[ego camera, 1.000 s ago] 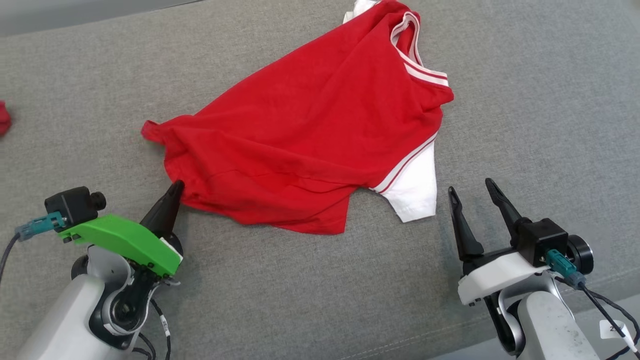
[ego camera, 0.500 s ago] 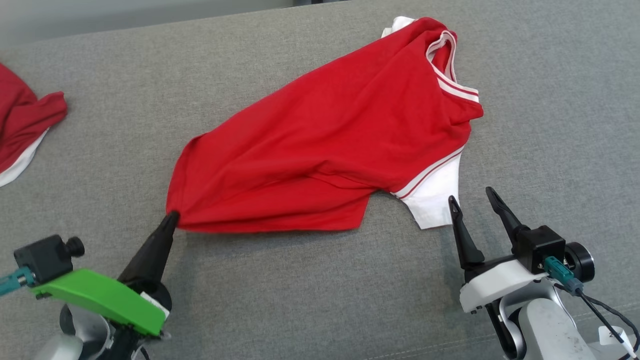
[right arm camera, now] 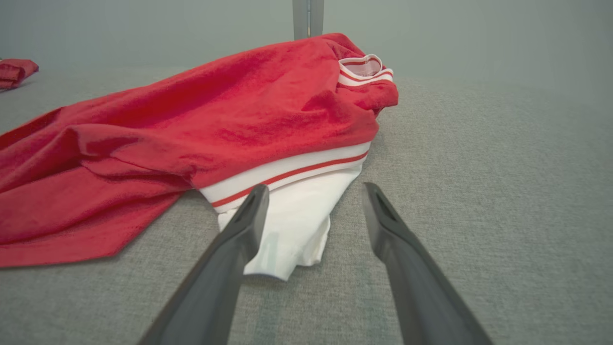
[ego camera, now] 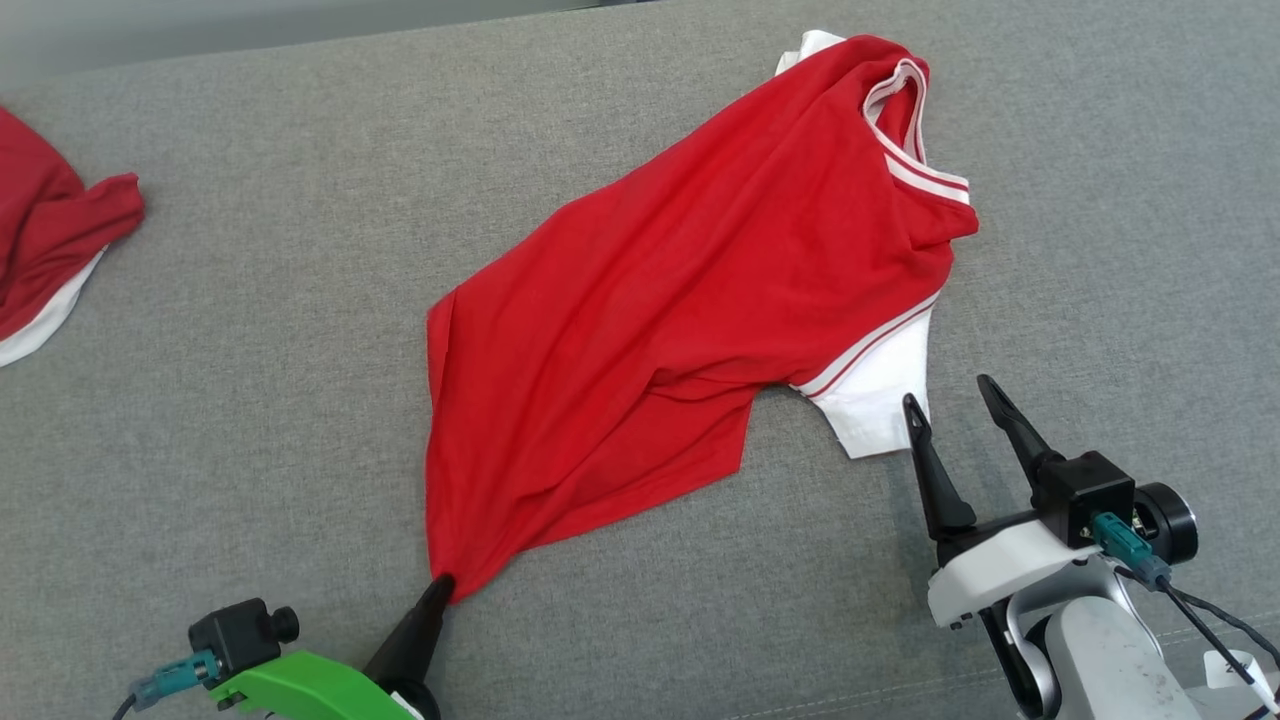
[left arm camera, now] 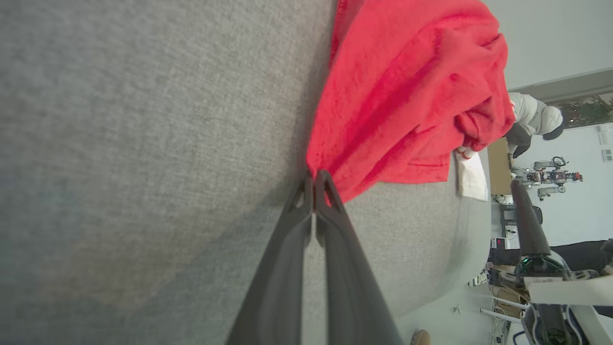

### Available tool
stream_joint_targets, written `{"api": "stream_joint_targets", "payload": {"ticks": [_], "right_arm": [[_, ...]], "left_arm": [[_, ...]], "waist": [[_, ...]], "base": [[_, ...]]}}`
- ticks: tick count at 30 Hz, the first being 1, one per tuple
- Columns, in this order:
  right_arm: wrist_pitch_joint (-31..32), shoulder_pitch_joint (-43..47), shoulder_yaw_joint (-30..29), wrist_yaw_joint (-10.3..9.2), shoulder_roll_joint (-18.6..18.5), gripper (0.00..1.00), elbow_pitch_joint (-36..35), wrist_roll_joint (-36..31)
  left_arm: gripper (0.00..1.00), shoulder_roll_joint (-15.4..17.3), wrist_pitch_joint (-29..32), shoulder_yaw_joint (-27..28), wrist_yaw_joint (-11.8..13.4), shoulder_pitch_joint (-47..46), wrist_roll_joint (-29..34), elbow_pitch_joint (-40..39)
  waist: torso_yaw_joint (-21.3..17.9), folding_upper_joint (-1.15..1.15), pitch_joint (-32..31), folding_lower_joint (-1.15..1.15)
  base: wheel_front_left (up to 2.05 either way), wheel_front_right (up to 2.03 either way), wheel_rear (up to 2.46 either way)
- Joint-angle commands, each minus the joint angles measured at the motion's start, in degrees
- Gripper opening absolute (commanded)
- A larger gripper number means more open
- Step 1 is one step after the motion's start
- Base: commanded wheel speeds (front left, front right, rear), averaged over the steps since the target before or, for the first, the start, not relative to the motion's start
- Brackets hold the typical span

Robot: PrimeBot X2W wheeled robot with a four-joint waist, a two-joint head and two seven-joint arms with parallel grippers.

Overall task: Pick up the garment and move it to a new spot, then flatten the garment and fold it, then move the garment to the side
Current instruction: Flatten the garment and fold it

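With the left gripper [ego camera: 441, 590], jaws pinching a corner of the shirt [ego camera: 680, 300] at bottom centre, I should drag low and slowly; the right gripper [ego camera: 947, 390], jaws spread, sits beside the sleeve [ego camera: 872, 412].

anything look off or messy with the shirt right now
Yes. The red shirt lies skewed and wrinkled, one corner drawn to a point in the shut left claw. Its white sleeve is crumpled beside the open right claw. Another red garment sits bunched at the far left.
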Motion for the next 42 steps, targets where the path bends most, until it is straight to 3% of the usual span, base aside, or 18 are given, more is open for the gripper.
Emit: {"api": "stream_joint_targets", "payload": {"ticks": [1,3,4,5,7,8,9,10,14,20,26,30,35,42], "right_arm": [[-0.2,0.2,0.0,-0.02,-0.2,1.00,-0.1,-0.3],[-0.2,0.1,0.0,-0.02,-0.2,1.00,-0.2,-0.4],[-0.2,0.1,0.1,-0.02,-0.2,1.00,-0.3,-0.4],[-0.2,0.1,0.1,-0.02,-0.2,1.00,-0.4,-0.5],[-0.2,0.2,0.2,-0.02,-0.1,1.00,-0.7,-0.7],[-0.2,0.1,0.3,-0.02,-0.3,1.00,-0.8,-0.7],[-0.2,0.1,0.3,-0.02,-0.3,1.00,-0.8,-0.7],[-0.2,0.1,0.5,-0.02,-0.5,1.00,-0.9,-0.7],[-0.2,0.6,0.6,-0.02,-1.4,1.00,-1.8,-0.9],[-0.2,1.1,0.4,-0.02,-2.8,1.00,-2.3,-0.4],[-0.2,0.6,-0.8,-0.02,-2.8,1.00,-3.1,-0.1],[-0.2,-0.1,-2.0,-0.03,-2.3,1.00,-4.3,-0.5],[-0.2,-1.0,-2.8,-0.03,-1.0,1.00,-5.2,-0.6],[-0.2,-1.8,-1.7,-0.03,1.0,1.00,-4.9,0.8]], "left_arm": [[0.00,-0.3,-1.1,0.4,-0.3,-1.2,1.0,1.7],[0.00,-0.8,-2.1,0.8,-0.4,-2.0,1.5,3.1],[0.14,-1.0,-2.7,1.2,-0.5,-2.3,1.6,3.5],[0.39,-1.1,-3.1,1.4,-0.2,-2.6,1.7,3.7],[0.49,-0.6,-3.6,1.6,0.4,-2.9,2.5,3.8],[0.73,-0.2,-3.9,1.9,0.8,-3.0,2.8,3.6],[0.73,-0.2,-3.9,1.9,0.8,-3.0,2.8,3.6],[1.00,0.2,-4.2,2.1,1.2,-3.1,3.4,3.3],[1.00,1.7,-5.7,3.2,4.1,-2.4,5.3,1.7],[1.00,5.5,-9.1,4.2,11.9,-2.3,12.3,-1.9],[1.00,4.8,-6.7,-1.9,11.2,-7.4,18.3,-11.6],[1.00,1.4,-0.8,-8.9,10.0,-14.8,22.5,-14.5],[1.00,-4.1,5.9,-14.9,9.2,-25.4,26.4,-10.1],[1.00,-9.1,10.5,-18.9,8.0,-36.2,30.5,3.5]], "waist": [[-0.1,0.00,0.0,0.00],[-0.2,0.00,0.0,0.00],[-0.2,0.00,0.1,0.00],[-0.2,0.00,0.1,0.00],[-0.4,0.00,0.1,0.00],[-0.5,0.00,0.1,0.00],[-0.5,0.00,0.1,0.00],[-0.6,0.00,0.0,0.00],[-1.0,0.00,-0.2,0.00],[-1.6,0.00,-0.5,0.00],[-3.3,0.00,-0.4,0.00],[-6.8,0.00,0.4,0.00],[-13.2,0.00,1.7,0.00],[-23.2,0.00,3.6,0.00]], "base": [[0.00,0.00,0.00],[0.00,0.00,0.00],[0.00,0.00,0.00],[0.00,0.00,0.00],[0.00,0.00,0.00],[0.00,0.00,0.00],[0.00,0.00,0.00],[0.00,0.00,0.00],[0.00,0.00,0.00],[0.00,0.00,0.00],[0.00,0.00,0.00],[0.00,0.00,0.00],[0.00,0.00,0.00],[0.00,0.00,0.00]]}}
